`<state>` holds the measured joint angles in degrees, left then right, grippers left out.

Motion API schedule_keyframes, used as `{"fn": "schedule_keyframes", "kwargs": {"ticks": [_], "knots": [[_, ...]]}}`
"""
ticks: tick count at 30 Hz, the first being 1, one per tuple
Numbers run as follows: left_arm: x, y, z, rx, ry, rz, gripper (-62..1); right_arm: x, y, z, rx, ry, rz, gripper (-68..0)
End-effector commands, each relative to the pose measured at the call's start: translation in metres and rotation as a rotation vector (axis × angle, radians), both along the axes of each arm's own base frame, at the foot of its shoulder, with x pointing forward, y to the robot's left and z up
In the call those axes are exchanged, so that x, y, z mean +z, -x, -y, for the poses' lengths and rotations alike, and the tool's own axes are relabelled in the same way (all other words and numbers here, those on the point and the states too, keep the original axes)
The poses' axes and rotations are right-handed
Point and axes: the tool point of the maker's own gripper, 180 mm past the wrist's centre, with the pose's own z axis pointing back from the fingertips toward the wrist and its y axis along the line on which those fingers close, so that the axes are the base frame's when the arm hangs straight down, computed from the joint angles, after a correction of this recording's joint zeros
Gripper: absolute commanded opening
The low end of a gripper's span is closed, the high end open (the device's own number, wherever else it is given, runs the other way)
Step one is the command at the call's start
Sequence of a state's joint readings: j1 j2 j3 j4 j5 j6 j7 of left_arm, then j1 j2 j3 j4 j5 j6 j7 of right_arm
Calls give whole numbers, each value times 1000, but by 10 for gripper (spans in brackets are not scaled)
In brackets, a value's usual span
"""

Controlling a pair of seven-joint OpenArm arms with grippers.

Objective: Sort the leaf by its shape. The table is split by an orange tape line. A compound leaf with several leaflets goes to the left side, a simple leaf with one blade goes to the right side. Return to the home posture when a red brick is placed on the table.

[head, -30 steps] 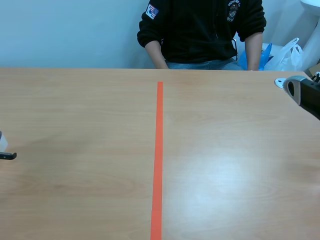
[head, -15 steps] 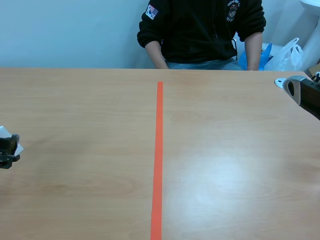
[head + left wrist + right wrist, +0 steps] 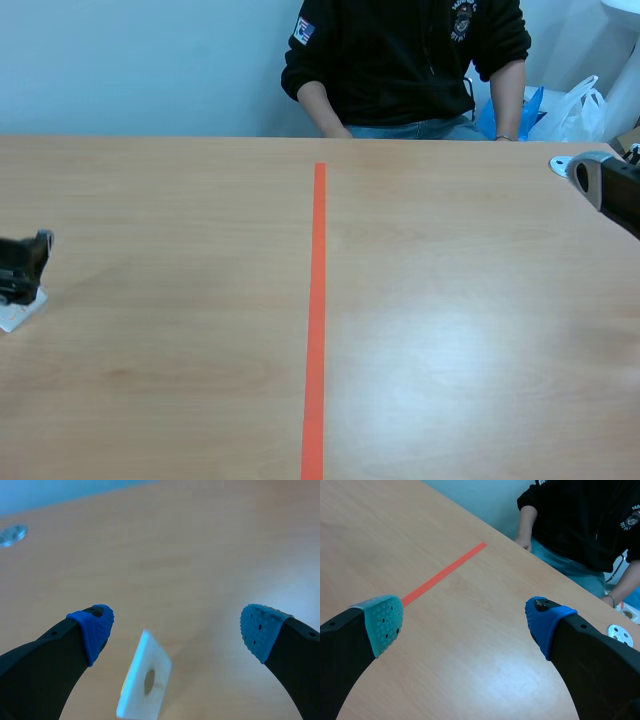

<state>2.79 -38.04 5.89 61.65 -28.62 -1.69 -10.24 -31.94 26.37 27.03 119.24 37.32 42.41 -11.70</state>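
Since no leaf shows on the table [image 3: 450,330], the left tool [image 3: 177,626] and the right tool [image 3: 464,624] stand wide with nothing held, and a leaf, likely light, limp and easily torn, would best be pinched by its stalk.

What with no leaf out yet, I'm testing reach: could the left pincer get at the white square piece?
Probably yes: the left pincer is open over the white square piece, with nothing between.
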Motion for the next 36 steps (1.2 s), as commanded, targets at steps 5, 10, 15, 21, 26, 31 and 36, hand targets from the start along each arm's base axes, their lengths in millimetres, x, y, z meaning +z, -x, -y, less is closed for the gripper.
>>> {"fn": "schedule_keyframes", "kwargs": {"ticks": [5, 10, 15, 21, 26, 31, 36], "knots": [[81, 15, 63, -219, 17, 170, -65, 8, -3, 3, 2, 5, 30, -175], [116, 43, 122, -372, 86, 232, -65, 8, -3, 3, 2, 5, 30, -175], [138, 68, 162, -481, 140, 260, -65, 8, -3, 3, 2, 5, 30, -175], [146, 78, 177, -529, 155, 268, -65, 8, -3, 3, 2, 5, 30, -175], [145, 79, 178, -534, 158, 262, -65, 8, -3, 3, 2, 5, 30, -175], [143, 79, 176, -531, 156, 257, -65, 8, -3, 3, 2, 5, 30, -175], [143, 79, 176, -530, 156, 257, -65, 8, -3, 3, 2, 5, 30, -175]]}}
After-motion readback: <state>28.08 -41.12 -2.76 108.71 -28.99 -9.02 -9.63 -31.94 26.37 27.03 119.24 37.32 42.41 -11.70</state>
